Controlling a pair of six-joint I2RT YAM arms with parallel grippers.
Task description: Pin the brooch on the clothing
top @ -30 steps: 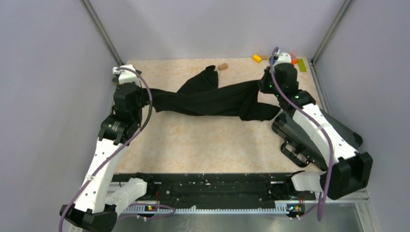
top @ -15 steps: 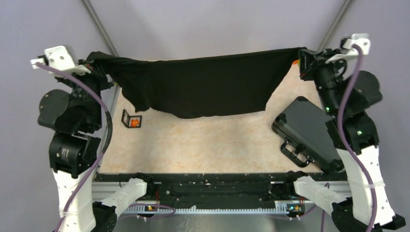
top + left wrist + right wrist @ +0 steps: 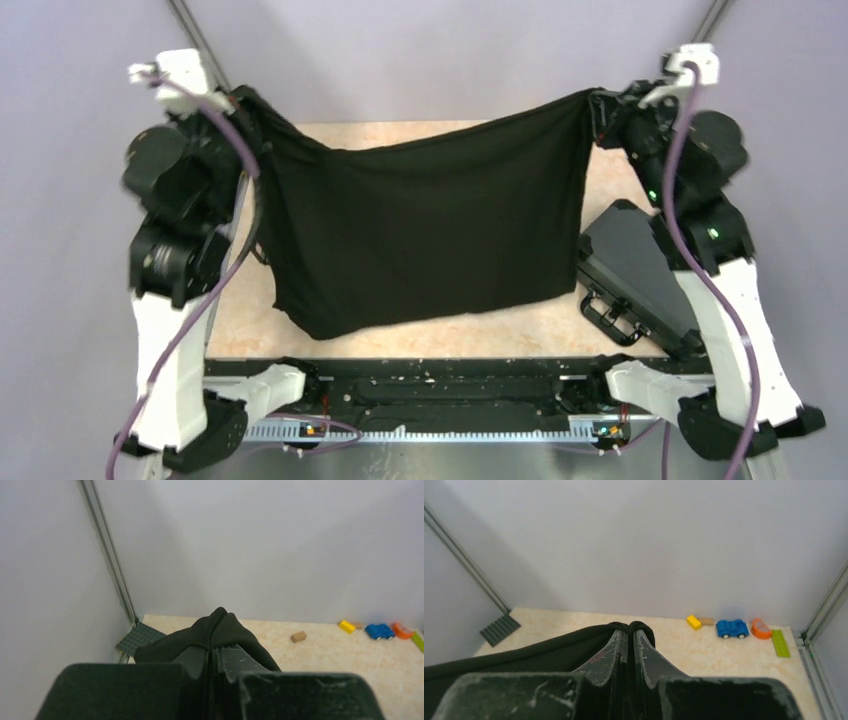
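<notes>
Left tool [image 3: 238,100] and right tool [image 3: 598,108] each clamped on clothing [image 3: 430,235] corner; clothing spans left-right between them, hanging over worktop [image 3: 520,325]; brooch unseen.

A robot lab cell: plain grey walls [image 3: 440,60], aluminium corner posts [image 3: 469,562], arms [image 3: 170,330] bolted to a tabletop [image 3: 480,335].

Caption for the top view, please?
Left gripper and right gripper hold the black T-shirt spread in the air above the table.
</notes>
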